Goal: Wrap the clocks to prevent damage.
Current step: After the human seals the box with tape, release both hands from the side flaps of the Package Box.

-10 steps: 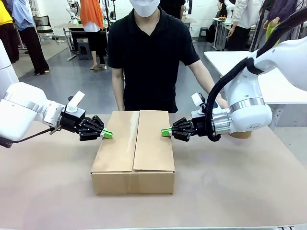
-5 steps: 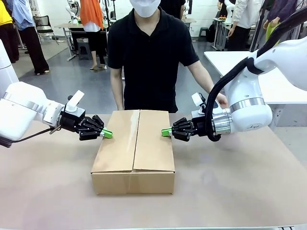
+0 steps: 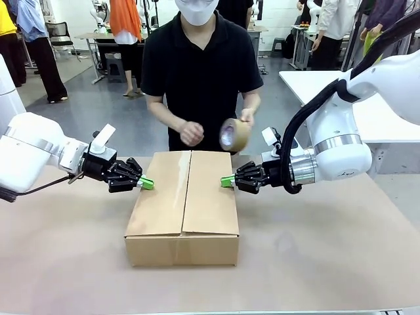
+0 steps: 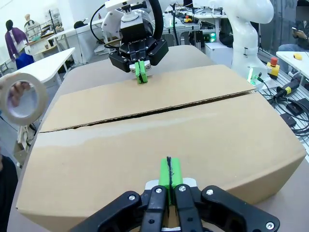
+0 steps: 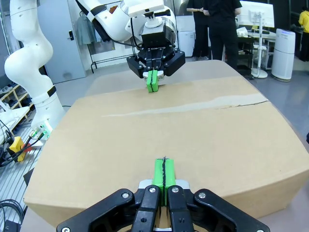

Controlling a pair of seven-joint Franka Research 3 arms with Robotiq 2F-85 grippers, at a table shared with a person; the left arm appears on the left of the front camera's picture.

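Since the earlier frame the person at the far side has brought both hands up. One hand point(image 3: 247, 117) now holds a brown tape roll point(image 3: 235, 134) above the far right corner of the cardboard box point(image 3: 182, 203), and the other hand point(image 3: 191, 133) is raised beside it, over the far edge. Before, one arm hung down behind the box, the other reached out behind the right robot arm, and the roll showed in part on the table under that robot arm. Both robot arms and the box have not moved.

The box sits in the middle of the desk point(image 3: 65, 262), its flaps folded shut. Its long axis runs from near to far, and the seam between the two top flaps follows the same line, with one short end facing the robot.

The left tool point(image 3: 146, 184) is closed, green pads pressed together and gripping nothing, its tip at the left edge of the box top. The right tool point(image 3: 227, 181) is closed too, also holding nothing, its tip at the right edge, so the two point at each other across the lid.
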